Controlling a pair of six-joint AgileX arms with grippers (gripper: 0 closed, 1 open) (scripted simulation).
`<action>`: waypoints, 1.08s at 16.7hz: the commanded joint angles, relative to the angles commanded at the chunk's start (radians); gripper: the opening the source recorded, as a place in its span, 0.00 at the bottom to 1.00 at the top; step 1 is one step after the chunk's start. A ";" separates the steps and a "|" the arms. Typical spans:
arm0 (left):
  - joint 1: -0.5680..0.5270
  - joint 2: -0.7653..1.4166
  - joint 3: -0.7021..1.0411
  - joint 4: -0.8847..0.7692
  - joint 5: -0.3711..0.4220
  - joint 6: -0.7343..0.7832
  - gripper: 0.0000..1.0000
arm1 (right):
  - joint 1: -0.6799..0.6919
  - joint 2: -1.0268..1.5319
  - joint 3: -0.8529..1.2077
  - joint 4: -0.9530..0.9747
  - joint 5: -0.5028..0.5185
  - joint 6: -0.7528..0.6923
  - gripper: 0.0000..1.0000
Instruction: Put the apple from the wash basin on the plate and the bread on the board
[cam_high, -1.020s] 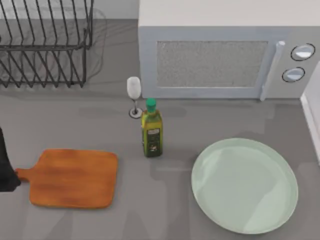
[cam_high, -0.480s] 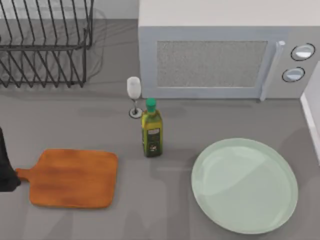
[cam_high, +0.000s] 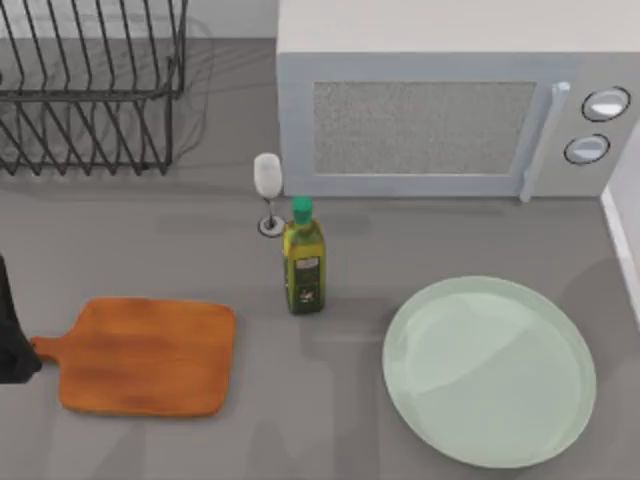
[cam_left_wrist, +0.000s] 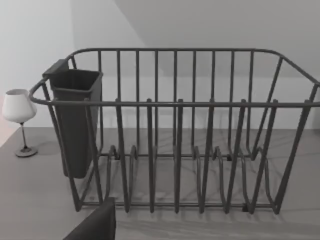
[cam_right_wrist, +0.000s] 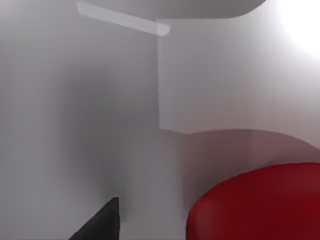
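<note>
Top view unchanged, plate (cam_high: 489, 371) bare

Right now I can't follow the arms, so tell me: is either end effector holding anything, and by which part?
It cannot be told. The apple sits close before the right wrist camera, but no grip on it shows.

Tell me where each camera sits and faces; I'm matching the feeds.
Top view: above the table, looking down on board, plate, bottle, microwave; left arm at the left edge.
Left wrist: faces the rack; a dark fingertip shows.
Right wrist: close on the apple against pale walls; a fingertip shows.
Top and left wrist share the rack.
</note>
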 joint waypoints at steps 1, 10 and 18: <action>0.000 0.000 0.000 0.000 0.000 0.000 1.00 | 0.000 0.000 0.000 0.000 0.000 0.000 0.85; 0.000 0.000 0.000 0.000 0.000 0.000 1.00 | 0.000 0.000 0.000 0.000 0.000 0.000 0.17; 0.000 0.000 0.000 0.000 0.000 0.000 1.00 | 0.000 0.000 0.000 0.000 0.000 0.000 0.00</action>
